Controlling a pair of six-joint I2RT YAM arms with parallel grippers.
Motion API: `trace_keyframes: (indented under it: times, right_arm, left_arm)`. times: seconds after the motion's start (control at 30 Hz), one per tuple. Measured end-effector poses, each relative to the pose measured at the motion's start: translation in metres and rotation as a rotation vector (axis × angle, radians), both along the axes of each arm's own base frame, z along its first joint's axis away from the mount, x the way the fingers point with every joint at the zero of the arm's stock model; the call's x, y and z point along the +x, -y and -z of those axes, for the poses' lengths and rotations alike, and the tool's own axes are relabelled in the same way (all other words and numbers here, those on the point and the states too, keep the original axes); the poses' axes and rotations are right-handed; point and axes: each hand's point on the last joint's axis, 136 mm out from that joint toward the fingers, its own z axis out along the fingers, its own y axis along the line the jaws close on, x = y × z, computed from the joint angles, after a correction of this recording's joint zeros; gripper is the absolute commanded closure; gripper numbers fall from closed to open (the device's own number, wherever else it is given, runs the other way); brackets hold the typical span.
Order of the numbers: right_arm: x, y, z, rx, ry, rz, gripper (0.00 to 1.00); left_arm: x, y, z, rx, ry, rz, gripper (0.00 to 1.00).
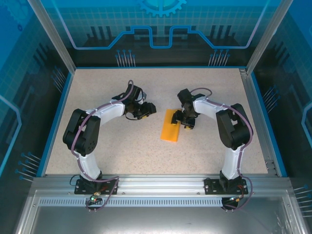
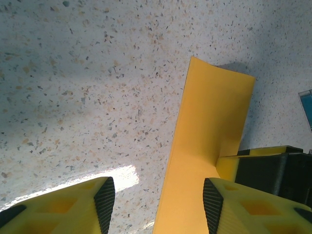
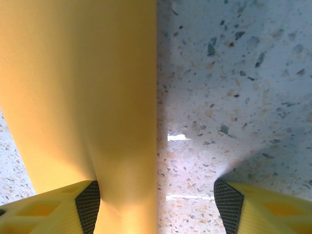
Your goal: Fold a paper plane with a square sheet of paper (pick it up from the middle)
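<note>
The orange-yellow sheet of paper (image 1: pixel 170 126) lies on the table as a narrow folded rectangle between the two arms. My right gripper (image 1: pixel 184 121) stands open at the sheet's upper right edge. In the right wrist view the paper (image 3: pixel 83 97) covers the left half of the gap of the right gripper (image 3: pixel 158 207), and its left finger (image 3: pixel 87 204) touches the sheet. My left gripper (image 1: pixel 147 109) hangs open to the left of the paper. In the left wrist view the paper (image 2: pixel 209 131) runs just inside the right finger (image 2: pixel 213 202) of the left gripper (image 2: pixel 158 204).
The speckled tabletop (image 1: pixel 122 156) is bounded by a blue rim and metal frame posts (image 1: pixel 53 36). In the left wrist view the right gripper's yellow finger (image 2: pixel 258 165) sits against the paper's right side.
</note>
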Motion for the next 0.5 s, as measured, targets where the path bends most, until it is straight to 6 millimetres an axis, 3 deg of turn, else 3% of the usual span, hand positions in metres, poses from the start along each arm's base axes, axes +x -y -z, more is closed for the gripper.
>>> trace_keyframes:
  times: [0.5]
  right_arm:
    - [0.0004,0.0009,0.0009,-0.009,-0.009,0.012,0.32]
  left_arm:
    - [-0.0017,0.0049,-0.0031,-0.029,-0.002,0.018,0.57]
